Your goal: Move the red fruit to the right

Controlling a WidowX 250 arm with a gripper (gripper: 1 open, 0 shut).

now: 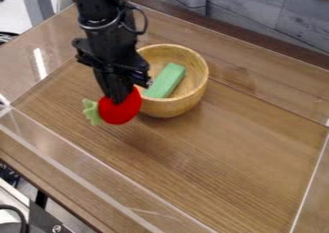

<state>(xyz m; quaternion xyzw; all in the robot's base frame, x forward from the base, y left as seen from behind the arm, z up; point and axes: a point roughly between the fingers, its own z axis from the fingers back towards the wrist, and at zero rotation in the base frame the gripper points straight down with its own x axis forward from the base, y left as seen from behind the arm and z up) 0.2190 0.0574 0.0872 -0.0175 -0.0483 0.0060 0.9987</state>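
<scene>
Hanging just under the gripper, the red fruit was pinched between its closed jaws, low over the counter, seemingly so it could be carried. Beyond, just beside the gripper, a wooden bowl cradled a green block.

Red fruit w/ lt green top, green block, tan wooden bowl, blk gripper

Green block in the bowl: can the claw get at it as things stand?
Probably not yet. The claw is shut on the red fruit, beside the wooden bowl. The green block lies uncovered in the bowl, so the way in from above looks free once the fruit is released.
</scene>
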